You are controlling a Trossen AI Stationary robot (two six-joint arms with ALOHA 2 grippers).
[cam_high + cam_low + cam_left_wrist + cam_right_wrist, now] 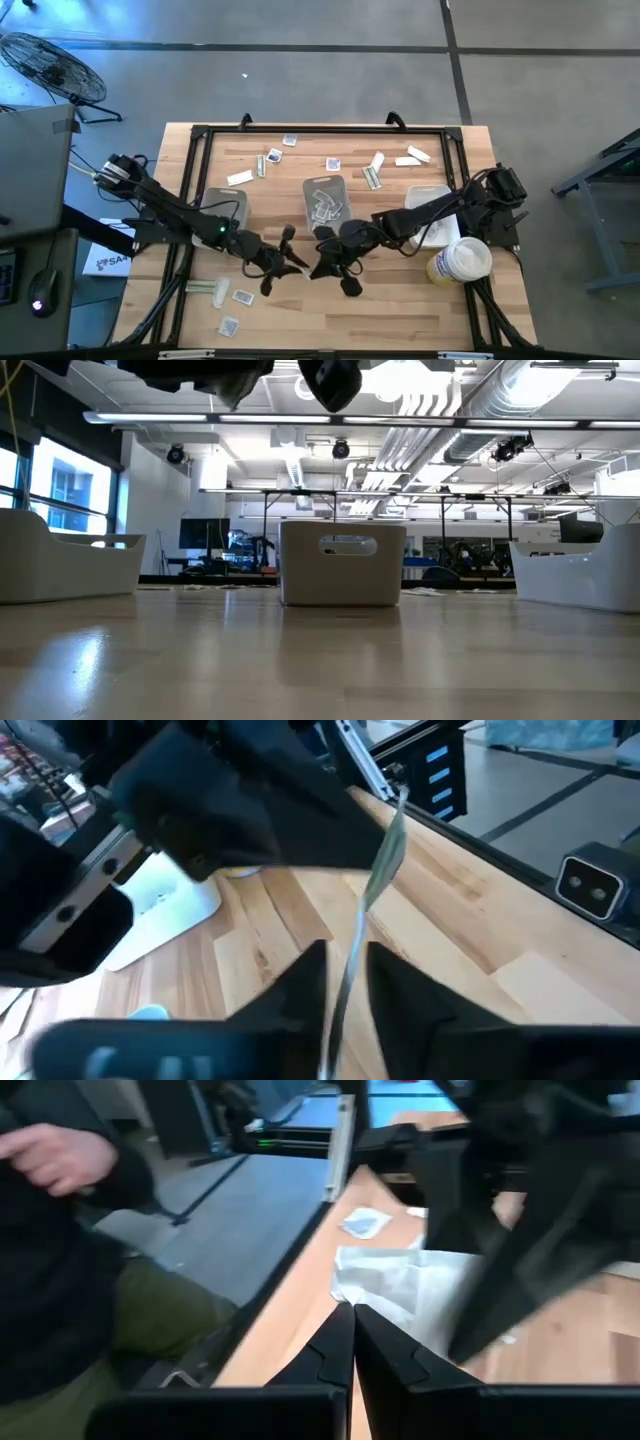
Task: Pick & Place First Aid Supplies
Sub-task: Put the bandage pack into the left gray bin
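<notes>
A narrow pale green-white strip (385, 860), one of the first aid supplies, hangs in the air over the middle of the table, seen edge-on. My right gripper (318, 262) is shut on it. My left gripper (345, 970) faces the right one (290, 262), open, one finger on each side of the strip's lower part without plainly touching it. Both grippers are well above the table top and meet just on the near side of the grey tray (325, 200). More packets lie loose on the table. My right gripper holds the strip by its upper part (378, 880), coming level from the table's right side. Its own dark body hides the exact place of contact. The strip is lifted clear of the table, and its lower length (345, 980) runs down between my left gripper's fingers.
The grey tray holds several packets. White trays stand at the left (225, 208) and the right (430, 215), and a round tub (460, 262) at the near right. Loose packets lie along the far side (332, 163) and at the near left (228, 325). A person (60, 1230) stands beyond the table's near edge.
</notes>
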